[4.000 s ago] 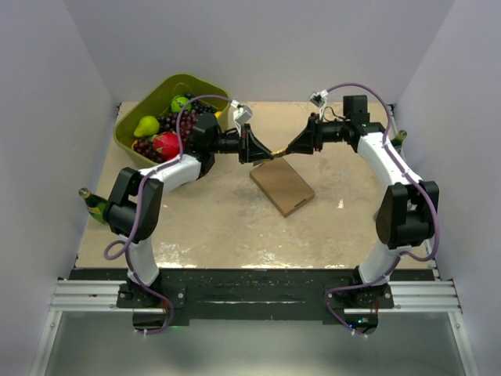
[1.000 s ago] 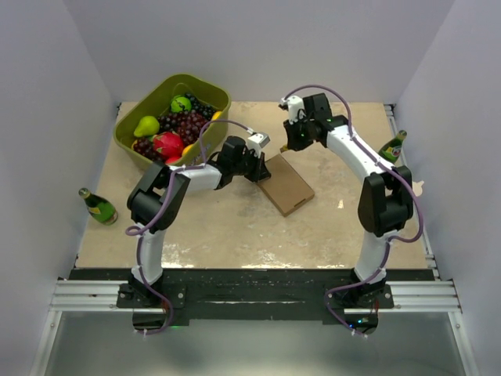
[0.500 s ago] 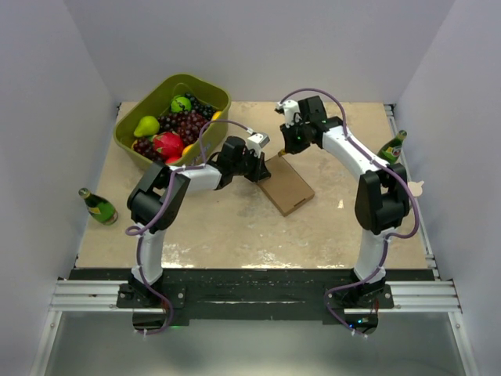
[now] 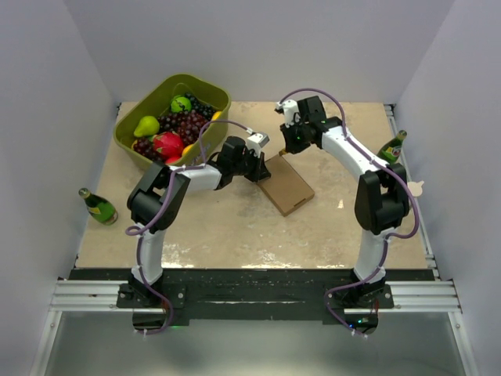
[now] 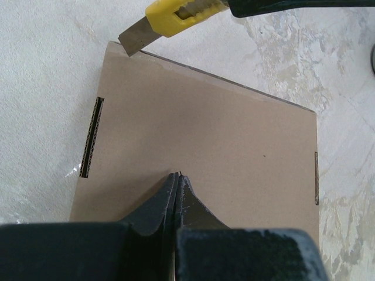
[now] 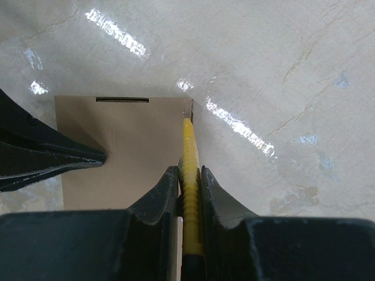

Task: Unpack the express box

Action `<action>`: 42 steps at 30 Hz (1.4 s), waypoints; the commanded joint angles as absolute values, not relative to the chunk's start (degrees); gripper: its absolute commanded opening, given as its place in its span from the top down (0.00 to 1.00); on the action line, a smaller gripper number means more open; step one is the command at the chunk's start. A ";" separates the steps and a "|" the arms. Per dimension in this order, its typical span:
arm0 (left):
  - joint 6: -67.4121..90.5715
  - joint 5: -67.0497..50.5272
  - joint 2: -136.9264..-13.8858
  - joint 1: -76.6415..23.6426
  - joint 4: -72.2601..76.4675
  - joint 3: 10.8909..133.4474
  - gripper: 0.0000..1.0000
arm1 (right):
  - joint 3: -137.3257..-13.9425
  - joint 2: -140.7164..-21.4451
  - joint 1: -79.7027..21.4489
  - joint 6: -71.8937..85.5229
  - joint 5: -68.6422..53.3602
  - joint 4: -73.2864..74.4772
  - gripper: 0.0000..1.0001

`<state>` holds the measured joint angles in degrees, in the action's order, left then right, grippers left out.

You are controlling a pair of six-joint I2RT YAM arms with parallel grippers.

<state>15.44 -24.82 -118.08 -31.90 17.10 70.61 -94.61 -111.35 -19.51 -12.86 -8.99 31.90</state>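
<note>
The express box [image 4: 286, 185] is a flat plain brown cardboard mailer lying closed on the table. It fills the left wrist view [image 5: 222, 146] and shows in the right wrist view [image 6: 129, 152]. My left gripper [image 5: 177, 174] is shut and empty, its tips down on the box's top face near the left edge. My right gripper [image 6: 188, 170] is shut on a yellow utility knife [image 6: 188, 158]. The knife's blade [image 5: 136, 42] touches the far corner of the box.
An olive-green tub [image 4: 210, 88] of fruit stands at the back left. One green bottle [image 4: 97, 205] stands at the left table edge, another bottle [image 4: 391, 146] at the right edge. Grey walls close in the table on three sides.
Over four seconds both grippers came down from mid-air, the left one onto the box. In the last second the right arm shifted slightly left, bringing the knife to the box corner; the left arm stayed.
</note>
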 commanded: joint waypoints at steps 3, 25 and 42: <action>14.85 -21.36 -119.44 -31.55 15.03 69.78 1.00 | -96.42 -108.11 -19.69 -12.92 -6.68 30.15 1.00; 14.68 -20.92 -119.53 -31.90 14.77 69.87 1.00 | -96.33 -108.28 -19.51 -13.36 -6.33 30.58 1.00; 14.77 -20.74 -119.62 -31.90 14.85 69.87 1.00 | -96.50 -108.28 -19.60 -12.22 -9.67 31.29 1.00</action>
